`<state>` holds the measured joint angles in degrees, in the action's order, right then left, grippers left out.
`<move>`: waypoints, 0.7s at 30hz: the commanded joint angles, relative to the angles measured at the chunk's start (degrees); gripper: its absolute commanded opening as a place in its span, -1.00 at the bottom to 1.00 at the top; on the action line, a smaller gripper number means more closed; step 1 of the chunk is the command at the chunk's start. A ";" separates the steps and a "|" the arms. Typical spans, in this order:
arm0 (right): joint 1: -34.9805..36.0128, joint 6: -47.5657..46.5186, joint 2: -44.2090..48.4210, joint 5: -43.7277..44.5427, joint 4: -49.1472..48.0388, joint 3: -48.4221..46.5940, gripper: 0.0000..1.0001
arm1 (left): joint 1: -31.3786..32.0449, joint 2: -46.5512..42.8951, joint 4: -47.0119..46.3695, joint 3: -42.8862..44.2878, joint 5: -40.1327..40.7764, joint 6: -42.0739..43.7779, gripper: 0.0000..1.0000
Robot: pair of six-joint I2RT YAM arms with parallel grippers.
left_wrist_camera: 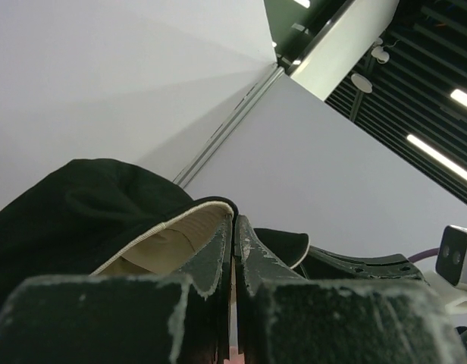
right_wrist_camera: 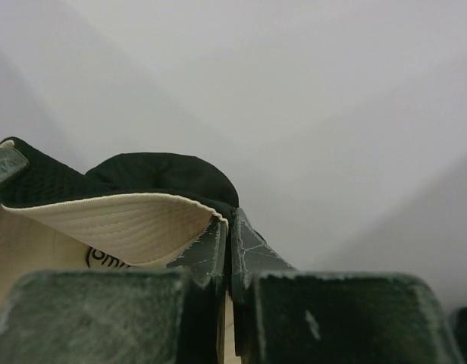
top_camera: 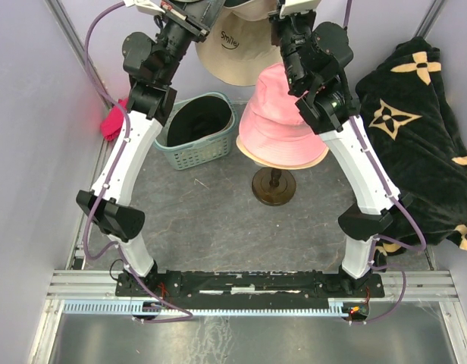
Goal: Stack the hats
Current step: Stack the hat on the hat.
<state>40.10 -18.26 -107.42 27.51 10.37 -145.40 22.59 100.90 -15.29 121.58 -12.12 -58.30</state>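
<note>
Both arms are raised at the back of the table, holding one hat [top_camera: 233,49] between them, with its cream lining and printed label facing the top camera. In the wrist views its outside is black. My left gripper [left_wrist_camera: 233,227] is shut on its brim [left_wrist_camera: 180,235]. The right gripper [right_wrist_camera: 228,224] pinches the brim's other side [right_wrist_camera: 120,224]. Below it a pink hat [top_camera: 275,114] sits on a wooden stand [top_camera: 273,186], over a cream brim [top_camera: 298,161]. A black hat [top_camera: 199,121] lies in the teal basket [top_camera: 195,155].
A large black cloth with beige flower marks [top_camera: 423,129] is draped at the right. A small magenta cloth [top_camera: 112,121] lies by the left wall. The basket stands left of the stand, under my left arm. Pale walls close in the table on three sides.
</note>
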 commanded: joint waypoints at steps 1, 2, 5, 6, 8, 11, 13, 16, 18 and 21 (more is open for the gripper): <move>-2.48 1.12 2.75 0.09 -3.68 1.19 -0.97 | 0.22 1.97 -3.08 3.44 -3.09 -3.31 -0.94; -3.02 1.39 2.72 0.01 -3.50 1.22 -0.97 | 0.26 2.53 -3.34 3.82 -3.31 -3.62 -0.94; -4.88 2.64 3.05 -0.12 -3.43 2.09 -0.97 | 0.25 4.38 -4.94 4.72 -3.81 -5.17 -0.94; -5.42 3.13 3.27 -0.28 -3.69 2.55 -0.97 | 0.26 4.93 -5.66 5.09 -3.93 -5.85 -0.94; -6.40 3.65 3.74 -0.46 -4.21 3.48 -0.97 | 0.26 5.90 -7.18 5.85 -4.05 -6.63 -0.94; -7.50 4.35 4.26 -0.35 -6.19 4.97 -0.97 | 0.23 7.14 -8.96 6.61 -3.92 -8.03 -0.94; -8.35 5.07 3.80 -0.54 -6.33 4.53 -0.97 | 0.24 7.88 -9.79 6.92 -3.46 -8.61 -0.94; -9.25 5.51 3.17 -0.87 -6.64 3.87 -0.97 | 0.10 9.22 -11.05 8.10 -3.14 -9.60 -0.94; -9.55 5.52 2.73 -0.94 -6.90 3.38 -0.97 | 0.18 10.43 -11.53 9.46 -2.81 -10.21 -0.94; -10.29 6.24 2.24 -1.31 -7.63 2.88 -0.97 | -0.17 12.50 -12.36 11.88 -2.24 -11.73 -0.94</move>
<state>31.57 -13.17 -106.43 25.43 8.54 -140.03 23.00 111.85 -22.26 128.46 -14.63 -66.13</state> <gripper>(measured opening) 0.036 0.043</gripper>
